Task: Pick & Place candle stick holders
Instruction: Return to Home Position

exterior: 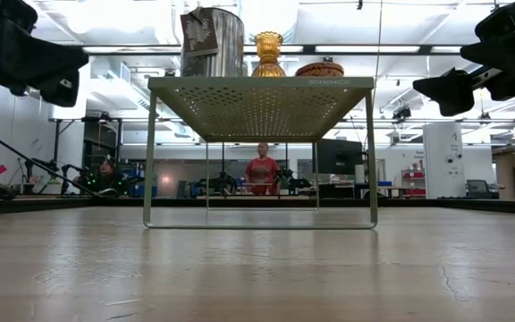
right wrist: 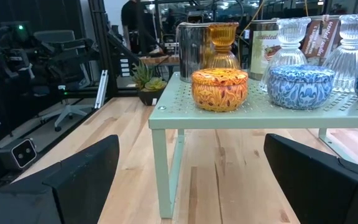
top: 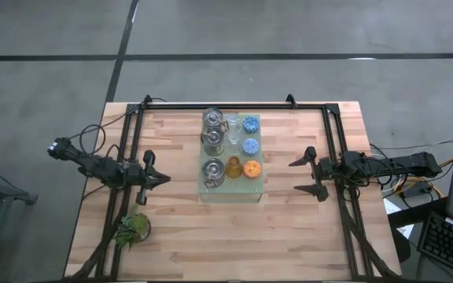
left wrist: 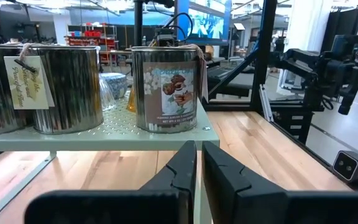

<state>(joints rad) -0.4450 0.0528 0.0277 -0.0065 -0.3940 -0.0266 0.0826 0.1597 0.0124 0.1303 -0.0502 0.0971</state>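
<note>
Left end effector [left wrist: 199,148], nearly closed and empty, hovers beside the shelf [top: 230,194] of candle holders [top: 212,171]; right end effector [top: 296,176] hangs wide open, empty, opposite.

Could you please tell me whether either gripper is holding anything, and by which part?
Nothing is held: the left gripper and right gripper are both empty.

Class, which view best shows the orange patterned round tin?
Right wrist view: the orange patterned round tin is close, side and lid visible. High view shows only its top; low view, just its upper edge; left wrist view, nothing.
</note>
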